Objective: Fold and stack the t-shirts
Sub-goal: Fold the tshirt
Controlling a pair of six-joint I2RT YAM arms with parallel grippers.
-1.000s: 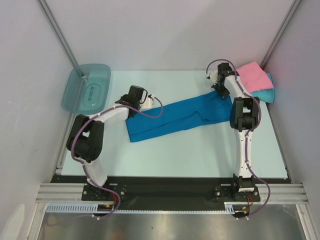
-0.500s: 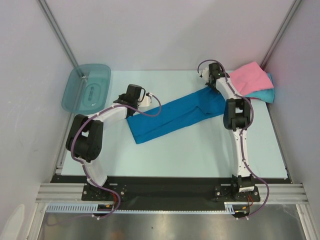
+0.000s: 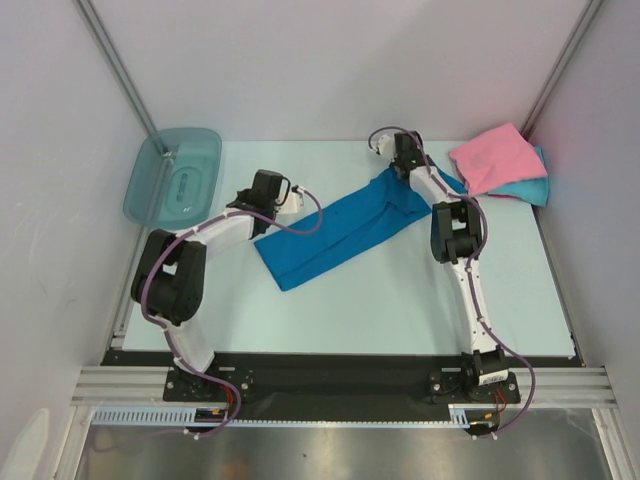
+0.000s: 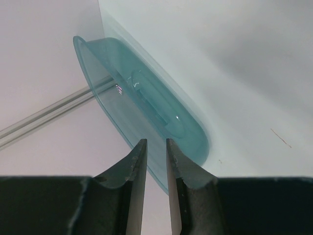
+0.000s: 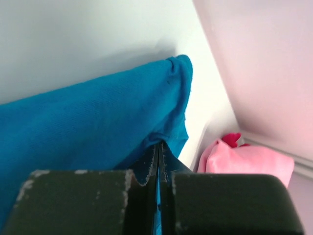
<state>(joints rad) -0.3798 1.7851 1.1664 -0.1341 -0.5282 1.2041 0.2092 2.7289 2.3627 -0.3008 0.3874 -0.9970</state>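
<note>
Status: the pink cloth t-shirt (image 3: pixel 488 155) sits folded on top of the lighter turquoise cloth t-shirt (image 3: pixel 530 188) at the far right corner of the pale table (image 3: pixel 400 300), so two of three look done. The deep blue cloth t-shirt (image 3: pixel 340 230) lies mid-table as a long diagonal band, part-folded, not stacked. The right gripper (image 5: pixel 159 147) has its jaws pressed together, pinching the shirt's far-right edge. The left gripper (image 4: pixel 155 147) has its jaws slightly apart, holds nothing and faces the translucent teal plastic bin (image 4: pixel 146 107). Remaining, by my read: finish folding blue, then add it to the stack.
</note>
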